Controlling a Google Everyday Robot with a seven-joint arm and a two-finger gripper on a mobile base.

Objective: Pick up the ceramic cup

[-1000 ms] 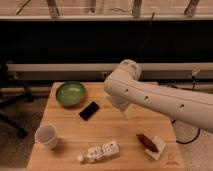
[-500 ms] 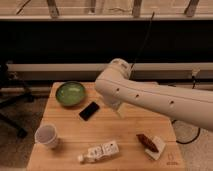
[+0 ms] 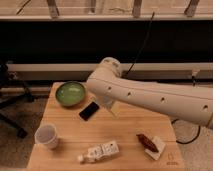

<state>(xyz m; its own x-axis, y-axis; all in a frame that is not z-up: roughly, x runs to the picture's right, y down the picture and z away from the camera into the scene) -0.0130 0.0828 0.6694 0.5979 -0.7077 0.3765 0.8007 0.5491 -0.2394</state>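
Observation:
The ceramic cup [image 3: 46,136] is a small white round cup standing upright near the front left corner of the wooden table [image 3: 125,131]. My white arm reaches in from the right, with its bend above the table's back edge. The gripper [image 3: 111,107] hangs below that bend, over the table between the green bowl and the table's middle, mostly hidden by the arm. It holds nothing and is open. It is well to the right of the cup and farther back.
A green bowl [image 3: 70,93] sits at the back left, with a black phone [image 3: 89,111] just right of it. A white bottle [image 3: 99,152] lies near the front edge. A brown snack on a white wrapper [image 3: 149,143] is front right. A chair base [image 3: 11,107] stands left of the table.
The arm has swung left across the table, bringing its bend and the gripper closer to the green bowl and phone. The cup and other objects have not moved.

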